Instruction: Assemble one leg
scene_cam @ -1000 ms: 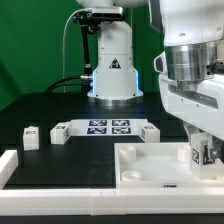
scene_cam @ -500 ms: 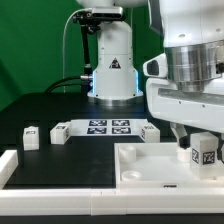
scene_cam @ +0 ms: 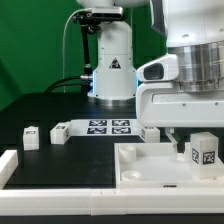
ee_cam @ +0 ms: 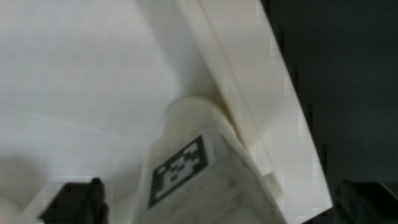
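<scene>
A leg point(scene_cam: 205, 150), a stubby white post with a black-and-white tag, stands upright at the right corner of the large white tray-like top point(scene_cam: 150, 170). My gripper point(scene_cam: 190, 138) hangs just above and around it, jaws spread wide, not touching it. In the wrist view the leg point(ee_cam: 199, 165) stands between my dark fingertips point(ee_cam: 79, 200), with a gap on each side, against the tray's raised rim point(ee_cam: 240, 80). My gripper point(ee_cam: 222, 205) is open.
The marker board point(scene_cam: 108, 127) lies behind the tray. Other small white tagged legs stand at the exterior view's left point(scene_cam: 31, 135), point(scene_cam: 60, 131) and beside the board point(scene_cam: 150, 131). A white rail point(scene_cam: 8, 165) borders the front left. The robot base point(scene_cam: 112, 70) rises at the back.
My gripper has turned in place. The leg stays standing at the tray's right corner, more exposed now.
</scene>
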Controlling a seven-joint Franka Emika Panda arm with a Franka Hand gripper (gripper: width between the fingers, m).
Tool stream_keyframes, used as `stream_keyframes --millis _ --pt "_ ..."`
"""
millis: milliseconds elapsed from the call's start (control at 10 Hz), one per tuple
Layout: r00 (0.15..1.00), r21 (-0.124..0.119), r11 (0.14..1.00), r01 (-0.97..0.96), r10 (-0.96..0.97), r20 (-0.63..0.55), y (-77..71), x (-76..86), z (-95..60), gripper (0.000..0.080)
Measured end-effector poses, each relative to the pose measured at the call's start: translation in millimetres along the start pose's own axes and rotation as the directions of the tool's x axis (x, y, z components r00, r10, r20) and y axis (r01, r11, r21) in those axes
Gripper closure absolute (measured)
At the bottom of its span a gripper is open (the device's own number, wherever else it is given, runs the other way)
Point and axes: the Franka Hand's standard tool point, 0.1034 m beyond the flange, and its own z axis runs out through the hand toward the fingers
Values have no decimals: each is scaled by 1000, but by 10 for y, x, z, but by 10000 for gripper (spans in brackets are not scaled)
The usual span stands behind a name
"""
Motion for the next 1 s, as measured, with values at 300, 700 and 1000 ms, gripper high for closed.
stream_keyframes --millis 300,700,1000 --pt "946 -16 946 323 -323 0 14 6 -1 150" --pt "937 -20 937 349 -349 0 22 12 -2 412" --pt "961 -19 961 277 -277 -2 25 14 -3 509"
